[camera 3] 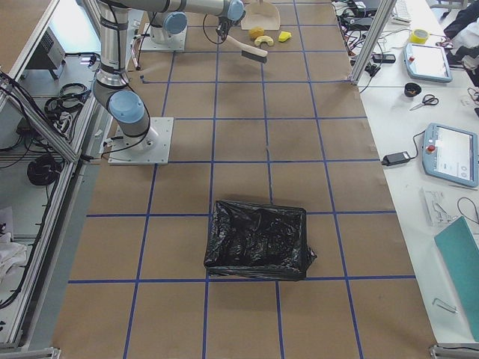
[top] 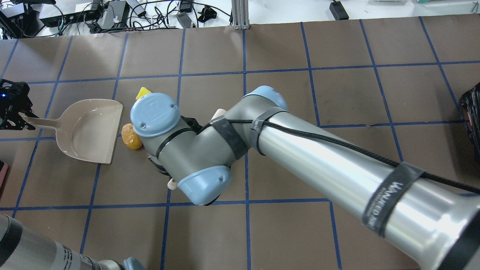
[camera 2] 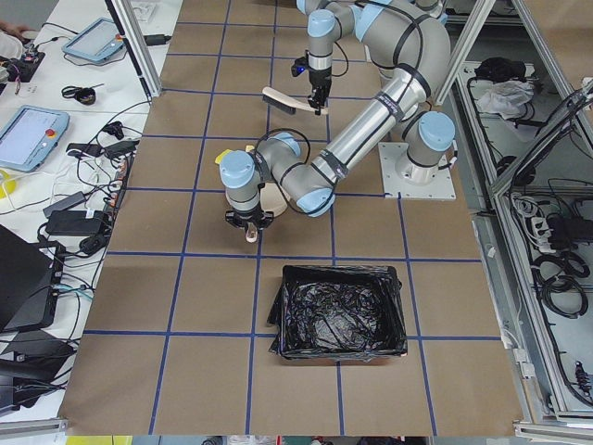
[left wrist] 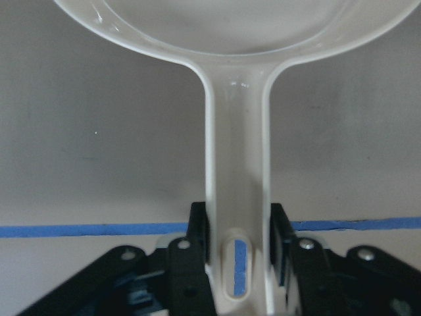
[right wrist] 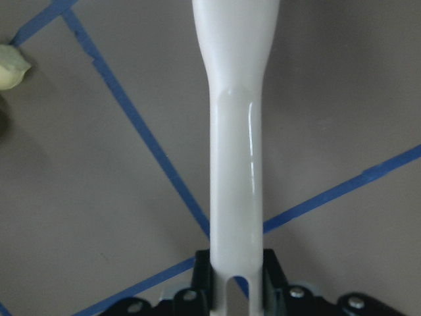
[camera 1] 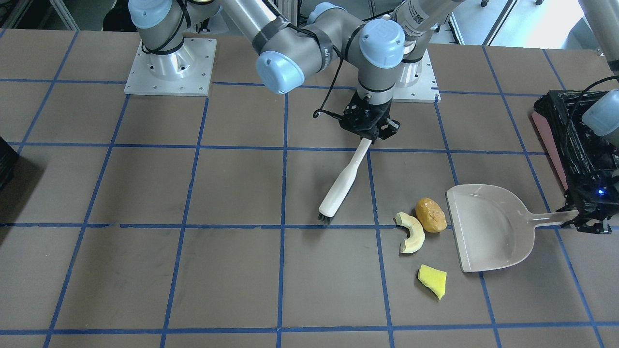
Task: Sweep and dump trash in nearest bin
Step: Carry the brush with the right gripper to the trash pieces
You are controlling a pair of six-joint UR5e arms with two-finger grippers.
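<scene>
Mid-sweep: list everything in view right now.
Table: one, brown, blue tape grid.
Dustpan: one, beige, on table toward left arm's end.
Brush: one, white with dark bristles, tilted, mid-table.
Brown lump: one, at dustpan's mouth.
Rind slice: one, pale, beside lump.
Wedge: one, yellow, apart from the others.
Bin: one, pink-sided, black bag, left arm's end.
Second bin: one, black bag, right arm's end.
Left gripper: one, black, shut on dustpan handle.
Right gripper: one, black, shut on brush handle.

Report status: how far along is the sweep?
Done: left gripper shut on the dustpan handle, right gripper on the brush. In hand: bristles sit short of the rind slice, dustpan mouth beside the brown lump. Left: lump, rind slice and yellow wedge lie outside the empty pan; dump into the bin not started.
</scene>
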